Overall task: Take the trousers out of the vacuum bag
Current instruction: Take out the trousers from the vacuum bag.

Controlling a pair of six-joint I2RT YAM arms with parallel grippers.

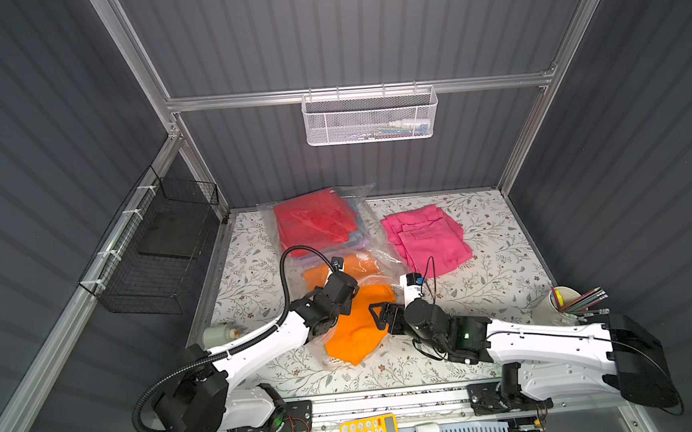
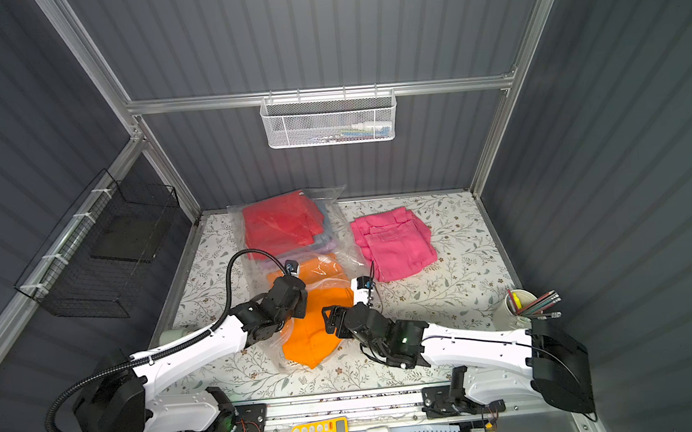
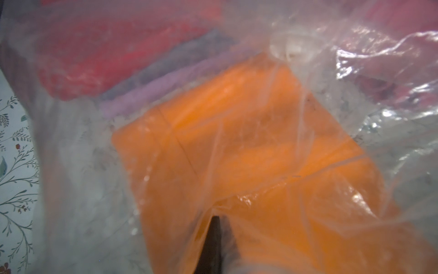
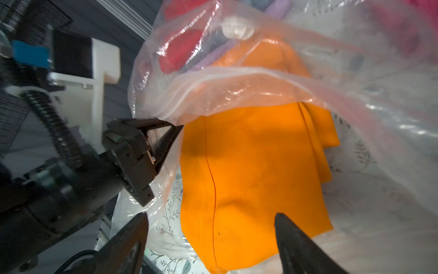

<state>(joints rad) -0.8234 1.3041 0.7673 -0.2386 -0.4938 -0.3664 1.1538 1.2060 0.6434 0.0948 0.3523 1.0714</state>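
The vacuum bag [image 1: 374, 253] lies crinkled on the far part of the floral table [image 1: 495, 281], its mouth facing the arms. Inside it we see the red trousers [image 1: 313, 221] on top, with the light blue denim trousers [image 3: 189, 51] and the lilac trousers [image 3: 154, 92] edging out beneath. The orange trousers [image 1: 360, 328] lie half out of the mouth, their free end on the table. The hot pink trousers [image 1: 425, 236] sit outside, just beside the bag on its right. Our left gripper [image 4: 176, 129] is pinched closed on the bag's mouth rim, and the right gripper [image 4: 211, 215] hovers over the orange cloth with its jaws wide apart. The white valve cap [image 4: 237, 28] shows on the bag's face.
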